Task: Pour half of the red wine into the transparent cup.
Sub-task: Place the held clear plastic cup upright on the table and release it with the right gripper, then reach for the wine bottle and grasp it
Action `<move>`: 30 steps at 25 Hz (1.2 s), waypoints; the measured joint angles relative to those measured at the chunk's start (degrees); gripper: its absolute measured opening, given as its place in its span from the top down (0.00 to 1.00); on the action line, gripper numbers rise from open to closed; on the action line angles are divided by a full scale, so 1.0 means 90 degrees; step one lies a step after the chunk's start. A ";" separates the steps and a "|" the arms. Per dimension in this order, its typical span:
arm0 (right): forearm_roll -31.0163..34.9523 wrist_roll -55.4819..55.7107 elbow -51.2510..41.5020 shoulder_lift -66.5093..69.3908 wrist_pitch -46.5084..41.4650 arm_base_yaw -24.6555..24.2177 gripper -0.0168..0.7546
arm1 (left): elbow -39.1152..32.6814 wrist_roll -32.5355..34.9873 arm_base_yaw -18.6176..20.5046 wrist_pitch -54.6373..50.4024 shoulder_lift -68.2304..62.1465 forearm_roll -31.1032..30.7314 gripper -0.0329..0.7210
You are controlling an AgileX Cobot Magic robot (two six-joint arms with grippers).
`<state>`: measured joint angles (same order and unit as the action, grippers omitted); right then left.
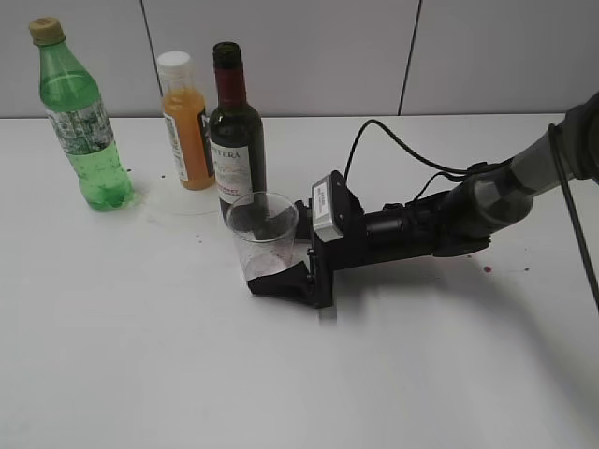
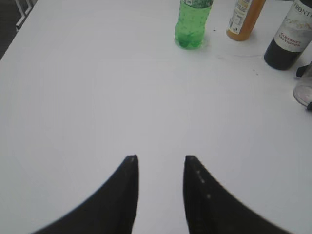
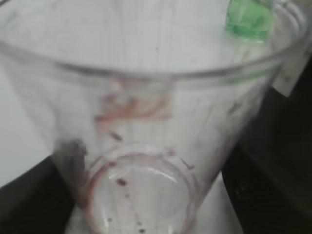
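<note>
While the transparent cup (image 1: 263, 234) stands on the surface (image 1: 140, 355) just before the red wine (image 1: 236, 140), the right pincer (image 1: 281, 267) brackets it, jaws spread, not gripping. Left pincer (image 2: 161, 168) hangs part-spread, grasping nothing. Cup-placing step; next likely calls for gripping the bottle.

A broad, flat white table top (image 1: 140, 374) with a matte finish fills most of the exterior view, marked by a few tiny dark red specks and a faint round ring. Behind it stands a pale grey panelled wall (image 1: 309, 56), split by thin dark vertical seams, meeting the table's far edge in a straight line. Soft, even light falls from above, leaving only weak shadows. In the left wrist view, a strip of dark floor (image 2: 7, 24) shows past the table's left edge, with thin white metal legs (image 2: 22, 9) standing there.
</note>
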<state>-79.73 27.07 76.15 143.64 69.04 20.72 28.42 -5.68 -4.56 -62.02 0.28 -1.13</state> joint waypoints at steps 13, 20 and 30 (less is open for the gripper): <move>-0.0048 -0.0493 -0.1106 -0.0587 -0.0037 -0.0751 0.10 | 0.0000 0.0000 0.0000 0.0000 0.0000 0.0000 0.64; 0.0001 -0.0369 -0.1361 -0.1531 -0.0826 -0.1237 0.10 | 0.0000 0.0000 0.0000 0.0000 0.0000 0.0000 0.64; 0.2513 0.0181 -0.1369 -0.2746 -0.1889 -0.1376 0.15 | 0.0000 0.0000 0.0000 0.0000 0.0000 0.0000 0.64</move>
<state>-57.11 28.70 63.82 118.92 52.04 8.34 28.42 -5.68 -4.56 -62.02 0.28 -1.13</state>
